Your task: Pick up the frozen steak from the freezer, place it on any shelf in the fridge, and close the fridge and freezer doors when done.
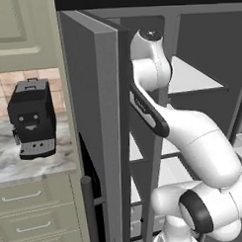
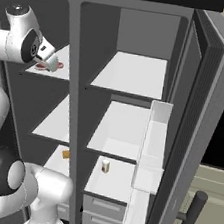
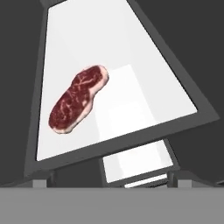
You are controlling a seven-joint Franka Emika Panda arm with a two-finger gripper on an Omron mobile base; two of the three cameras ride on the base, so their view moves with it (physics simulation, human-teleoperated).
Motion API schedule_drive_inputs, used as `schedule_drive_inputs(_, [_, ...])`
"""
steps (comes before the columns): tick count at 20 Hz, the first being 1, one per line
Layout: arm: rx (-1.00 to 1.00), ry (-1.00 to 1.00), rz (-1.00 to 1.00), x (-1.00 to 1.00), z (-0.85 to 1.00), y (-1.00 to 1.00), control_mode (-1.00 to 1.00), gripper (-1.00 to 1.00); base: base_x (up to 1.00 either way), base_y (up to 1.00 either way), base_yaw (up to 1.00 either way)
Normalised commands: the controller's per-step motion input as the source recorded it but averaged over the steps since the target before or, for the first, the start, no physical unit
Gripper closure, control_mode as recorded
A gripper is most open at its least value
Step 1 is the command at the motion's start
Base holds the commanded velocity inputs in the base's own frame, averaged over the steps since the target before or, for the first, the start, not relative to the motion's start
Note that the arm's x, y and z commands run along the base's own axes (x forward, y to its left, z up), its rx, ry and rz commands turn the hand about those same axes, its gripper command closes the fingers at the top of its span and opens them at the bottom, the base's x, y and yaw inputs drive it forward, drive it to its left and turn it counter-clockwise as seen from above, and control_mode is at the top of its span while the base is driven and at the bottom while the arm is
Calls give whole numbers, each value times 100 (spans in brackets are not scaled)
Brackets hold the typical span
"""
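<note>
Here the gripper (image 3: 107,183), spread wide and empty, hovers above the frozen steak (image 3: 78,98).

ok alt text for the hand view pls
A frozen steak, a dark-red slab marbled with pink, lies flat on a white freezer shelf seen from above, left of the shelf's middle. Dark grey walls frame the shelf, and a lower white shelf shows beneath its front edge.
</note>
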Motion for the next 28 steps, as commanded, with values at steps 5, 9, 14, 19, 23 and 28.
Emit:
schedule_drive_inputs(5, [-3,7,0,41,-5,21,-100,-100,0,0,0])
schedule_drive_inputs(9, [0,7,0,25,-33,3,-100,-100,0,0,0])
schedule_drive_inputs(14, [0,4,0,21,-48,7,-100,-100,0,0,0])
schedule_drive_inputs(19, [0,-1,0,23,-27,25,-100,-100,0,0,0])
schedule_drive_inputs(23, [0,-3,0,46,-2,32,-100,-100,0,0,0])
schedule_drive_inputs(28, [-7,0,0,51,0,39,-100,-100,0,0,0])
